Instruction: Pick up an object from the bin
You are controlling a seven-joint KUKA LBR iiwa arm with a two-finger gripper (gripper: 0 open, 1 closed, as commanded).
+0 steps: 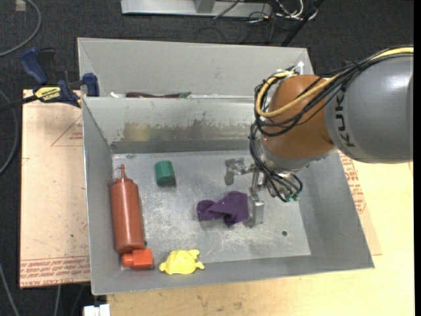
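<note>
Purple crumpled thing [222,209] mid-bin [197,130], end effector [250,199] beside; green block [164,174] near

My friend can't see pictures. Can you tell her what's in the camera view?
A robot arm's gripper hangs open, low in a grey metal bin, right beside a crumpled purple thing in the middle. On the left lie a long red bottle, a green block, an orange block and a yellow toy.
</note>
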